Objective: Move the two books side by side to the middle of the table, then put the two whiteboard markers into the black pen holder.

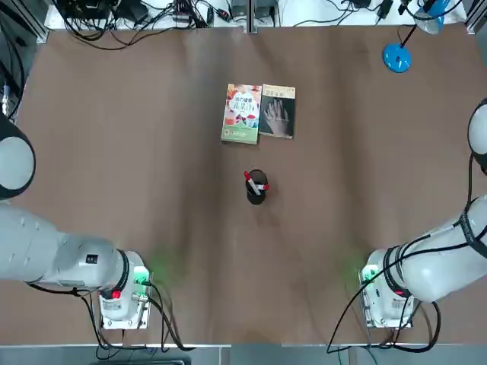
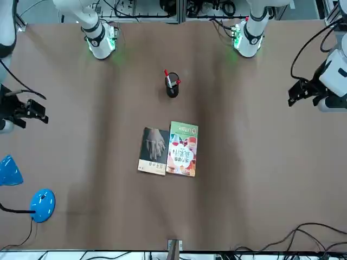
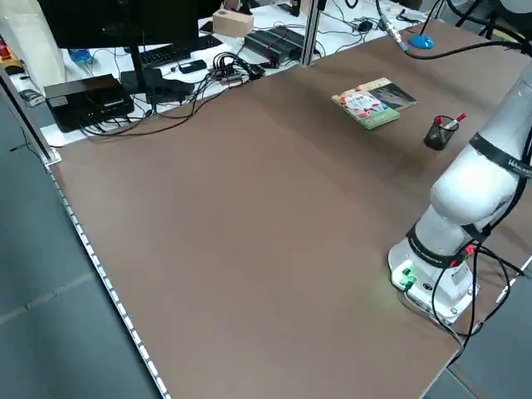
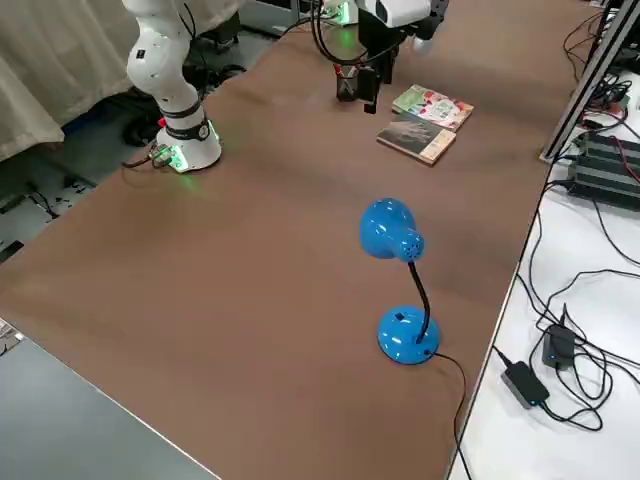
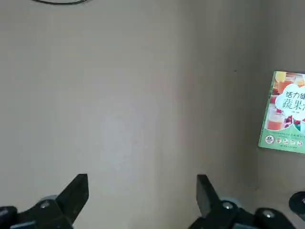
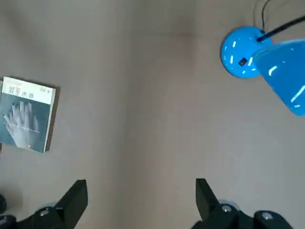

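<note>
The two books lie flat, side by side and touching, past the middle of the table (image 1: 137, 175): the colourful one (image 1: 242, 113) on the left, the dark grey one with a pale hand (image 1: 277, 112) on the right. Nearer the arms stands the black pen holder (image 1: 256, 191). Both whiteboard markers (image 1: 249, 178) (image 1: 262, 186) stick out of it, red caps up. My left gripper (image 5: 141, 193) hovers open high over bare table at the left edge. At the right edge my right gripper (image 6: 141, 195) hangs open, also above the table. Neither holds anything.
A blue desk lamp stands at the far right corner, with its round base (image 1: 396, 58) on the table and its head (image 4: 390, 230) above it. Cables and electronics (image 3: 108, 91) run along the far edge. The arm bases (image 1: 122, 293) (image 1: 388, 293) sit at the near edge.
</note>
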`<state>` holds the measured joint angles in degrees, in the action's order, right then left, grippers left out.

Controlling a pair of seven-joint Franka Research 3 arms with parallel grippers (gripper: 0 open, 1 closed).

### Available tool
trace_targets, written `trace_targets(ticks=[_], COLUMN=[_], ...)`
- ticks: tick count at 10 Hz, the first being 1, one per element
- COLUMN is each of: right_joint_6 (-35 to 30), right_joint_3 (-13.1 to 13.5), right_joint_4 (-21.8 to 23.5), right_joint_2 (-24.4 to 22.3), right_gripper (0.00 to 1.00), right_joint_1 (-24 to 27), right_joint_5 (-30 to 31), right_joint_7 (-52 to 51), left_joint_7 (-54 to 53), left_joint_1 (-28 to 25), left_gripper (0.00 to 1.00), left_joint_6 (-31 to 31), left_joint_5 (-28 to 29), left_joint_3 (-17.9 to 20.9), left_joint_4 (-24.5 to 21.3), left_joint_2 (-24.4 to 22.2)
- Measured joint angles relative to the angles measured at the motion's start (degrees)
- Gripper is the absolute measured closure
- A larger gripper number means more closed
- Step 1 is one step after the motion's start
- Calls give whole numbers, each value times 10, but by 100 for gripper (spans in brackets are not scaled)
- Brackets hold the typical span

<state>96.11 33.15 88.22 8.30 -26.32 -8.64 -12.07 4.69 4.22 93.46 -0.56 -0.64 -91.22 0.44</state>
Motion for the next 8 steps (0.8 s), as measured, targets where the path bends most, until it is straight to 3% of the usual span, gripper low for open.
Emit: trace_targets(ticks=[1,2,3,4,5,6,8], right_joint_6=[0,0,0,0,0,-1,-3], right_joint_3=[-10,-62,-159,-235,-282,-313,-329], right_joint_4=[0,-1,-3,-6,-7,-7,-7], right_joint_2=[0,-1,-3,-5,-9,-13,-19], right_gripper=[0,0,0,0,0,0,0], right_joint_1=[16,69,158,225,267,297,310], right_joint_5=[1,11,31,47,54,56,57], right_joint_7=[5,5,7,13,17,18,18], left_joint_7=[0,1,1,1,1,1,1], left_joint_1=[0,-1,-1,-1,-2,-2,-3], left_gripper=[0,0,0,0,0,0,0], left_joint_6=[0,-1,-4,-7,-8,-9,-10], left_joint_5=[-12,-15,-15,-15,-15,-15,-15], left_joint_3=[1,1,1,1,2,2,2], left_joint_4=[0,0,0,0,0,0,0], left_joint_2=[0,0,0,0,0,0,0])
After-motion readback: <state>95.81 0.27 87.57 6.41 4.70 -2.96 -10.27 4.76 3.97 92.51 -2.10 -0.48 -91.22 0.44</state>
